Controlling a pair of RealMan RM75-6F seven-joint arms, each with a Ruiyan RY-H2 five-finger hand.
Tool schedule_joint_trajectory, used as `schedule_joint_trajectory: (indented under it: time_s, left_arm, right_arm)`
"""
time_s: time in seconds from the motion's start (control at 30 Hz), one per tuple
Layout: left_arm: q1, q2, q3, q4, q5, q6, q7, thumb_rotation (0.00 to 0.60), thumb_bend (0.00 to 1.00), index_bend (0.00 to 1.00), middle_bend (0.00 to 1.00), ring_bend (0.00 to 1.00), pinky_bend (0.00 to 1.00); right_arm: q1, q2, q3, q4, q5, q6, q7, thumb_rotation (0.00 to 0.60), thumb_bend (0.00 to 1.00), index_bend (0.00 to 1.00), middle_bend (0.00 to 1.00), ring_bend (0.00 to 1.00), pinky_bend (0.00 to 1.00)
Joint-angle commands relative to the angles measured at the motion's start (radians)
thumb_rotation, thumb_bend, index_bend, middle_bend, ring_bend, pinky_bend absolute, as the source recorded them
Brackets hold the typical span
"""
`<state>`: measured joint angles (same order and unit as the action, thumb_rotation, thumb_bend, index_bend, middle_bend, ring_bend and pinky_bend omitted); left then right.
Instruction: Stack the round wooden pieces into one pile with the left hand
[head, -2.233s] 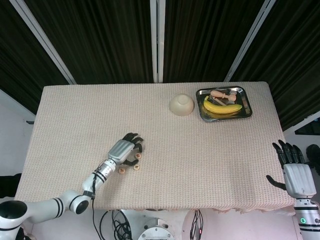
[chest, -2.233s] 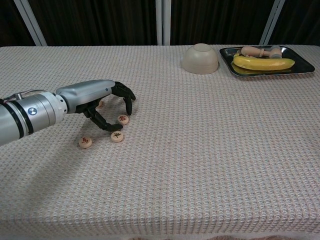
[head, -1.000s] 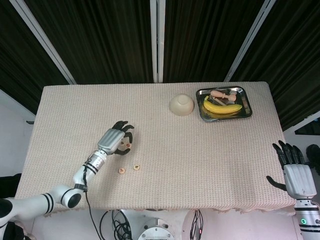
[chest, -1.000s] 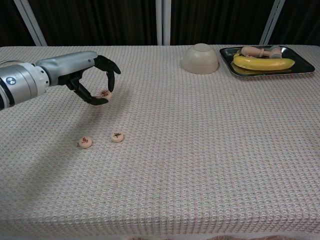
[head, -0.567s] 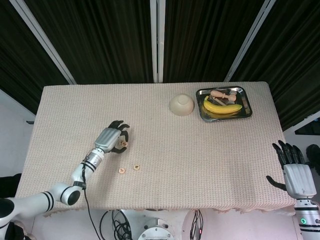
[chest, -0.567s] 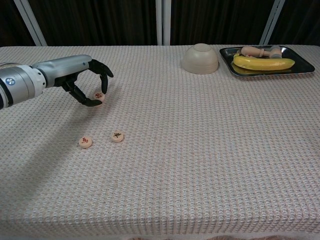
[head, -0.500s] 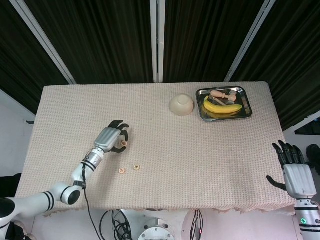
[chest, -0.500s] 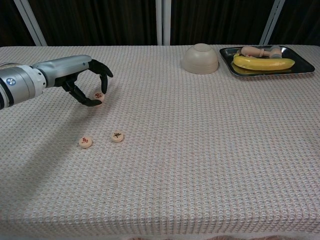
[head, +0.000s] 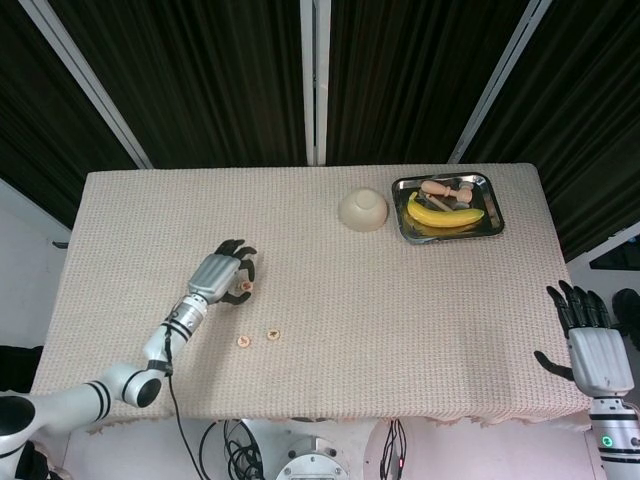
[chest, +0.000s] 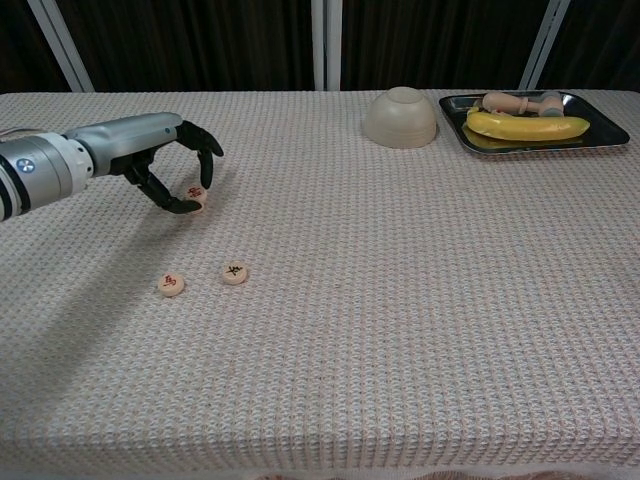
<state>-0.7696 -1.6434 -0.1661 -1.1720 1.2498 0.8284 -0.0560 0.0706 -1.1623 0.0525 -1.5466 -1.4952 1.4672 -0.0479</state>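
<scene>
A: What is the table (chest: 420, 300) covered with?
B: A beige cloth. It looks rough and bumpy, like a waffle, and it does not shine.
A: And the little discs (chest: 234, 273)?
B: Pale wood, smooth and matt, with dark marks on top.
A: The left hand (chest: 168, 160)?
B: Its back is smooth grey and a bit shiny. The fingers (chest: 207, 150) are black and dull.
A: The tray (head: 491, 202)?
B: Shiny metal, like a mirror. The banana (chest: 527, 125) in it has smooth yellow skin.
A: The bowl (chest: 400, 117)?
B: Cream, smooth and matt. I cannot tell what it is made of
</scene>
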Motion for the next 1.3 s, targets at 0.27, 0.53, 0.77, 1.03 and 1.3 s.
schedule_joint_trajectory:
  time_s: [0.27, 0.53, 0.77, 1.03, 1.3]
  left_arm:
    - [0.006, 0.004, 0.004, 0.005, -0.005, -0.005, -0.009, 0.6, 0.28, 0.54, 0.16, 0.0, 0.0]
    - [0.008, -0.001, 0.005, 0.013, 0.006, 0.002, -0.025, 0.6, 0.28, 0.5, 0.16, 0.0, 0.0]
    - [0.011, 0.003, 0.007, 0.012, 0.016, 0.01, -0.034, 0.6, 0.28, 0.44, 0.15, 0.0, 0.0]
    - [0.017, 0.005, 0.006, -0.002, 0.02, 0.023, -0.041, 0.6, 0.28, 0.39, 0.15, 0.0, 0.0]
    - [0.012, 0.005, 0.019, -0.011, 0.056, 0.025, -0.066, 0.6, 0.28, 0.43, 0.14, 0.0, 0.0]
  right_arm:
    - [-0.001, 0.003, -0.011, -0.002, -0.013, -0.004, -0.001, 0.6, 0.08, 0.0, 0.0, 0.0, 0.0]
    - [0.001, 0.005, -0.009, -0.009, -0.003, -0.013, -0.016, 0.6, 0.08, 0.0, 0.0, 0.0, 0.0]
    - [0.002, 0.004, -0.008, -0.008, 0.002, -0.016, -0.018, 0.6, 0.08, 0.0, 0.0, 0.0, 0.0]
    - [-0.001, 0.003, -0.009, -0.005, 0.002, -0.013, -0.014, 0.6, 0.09, 0.0, 0.0, 0.0, 0.0]
    - [-0.001, 0.0, -0.009, -0.004, 0.002, -0.013, -0.013, 0.6, 0.09, 0.0, 0.0, 0.0, 0.0]
